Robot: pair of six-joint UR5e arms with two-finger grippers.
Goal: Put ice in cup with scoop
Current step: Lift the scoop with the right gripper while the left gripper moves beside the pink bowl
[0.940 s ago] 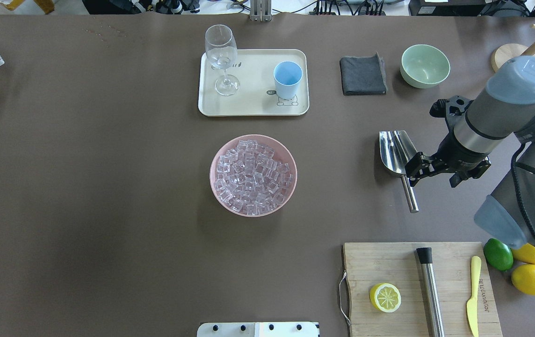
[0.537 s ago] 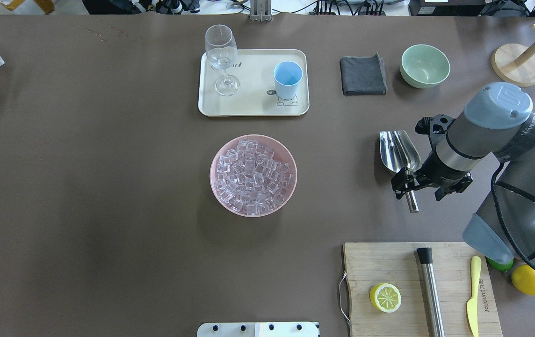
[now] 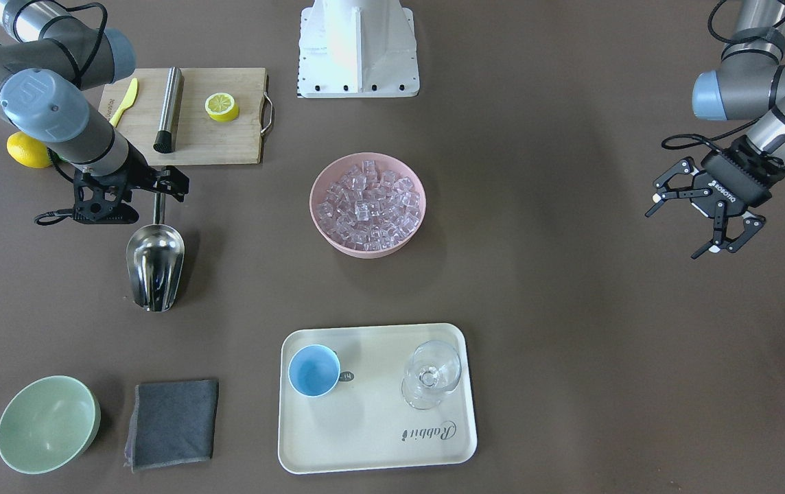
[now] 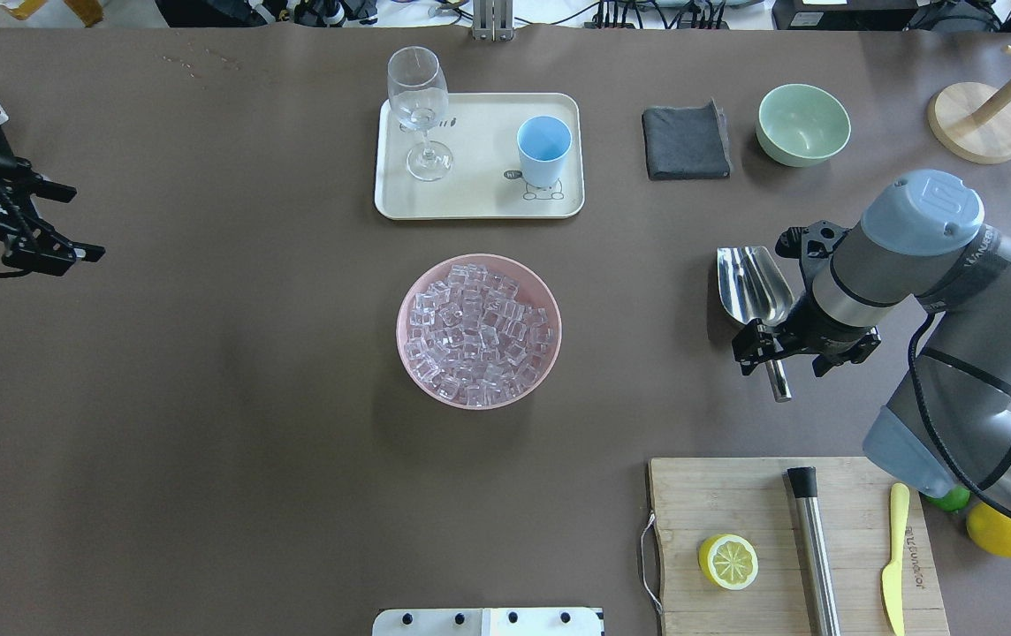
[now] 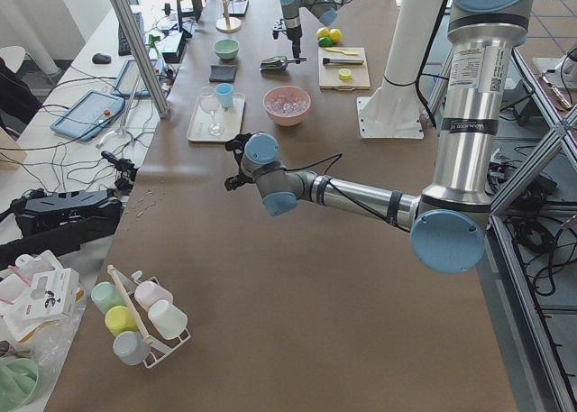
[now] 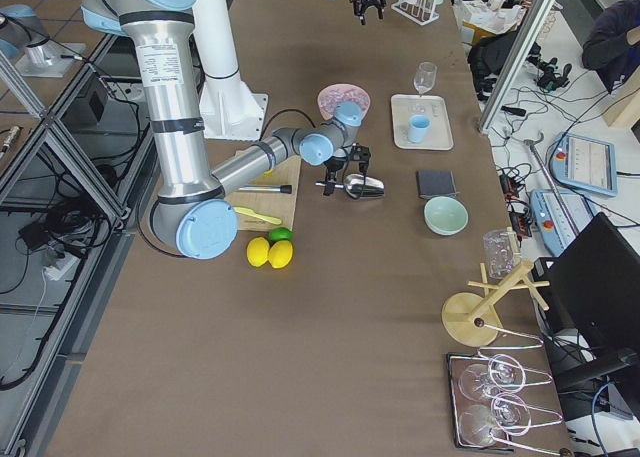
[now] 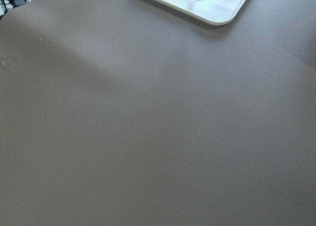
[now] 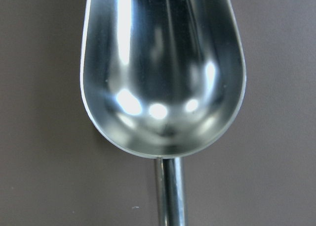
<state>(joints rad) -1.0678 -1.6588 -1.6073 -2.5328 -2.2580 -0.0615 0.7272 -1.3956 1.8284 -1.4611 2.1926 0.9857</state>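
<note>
On the desk's right side, the right tool (image 4: 781,352) hangs over the handle of the scoop (image 3: 154,264), jaws apart and straddling it, nothing gripped. All the ice (image 4: 477,331) sits in the pink bowl (image 4: 408,291), and the cup (image 4: 544,150) on the tray (image 4: 479,199) looks empty. Grasping, scooping and pouring remain. Well away, the left tool (image 3: 672,233) hangs with its jaws spread wide.

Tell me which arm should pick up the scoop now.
Right. The right gripper hangs open directly over the scoop, at its handle. The left gripper, also open, is far off on the other side of the bowl of ice.
</note>
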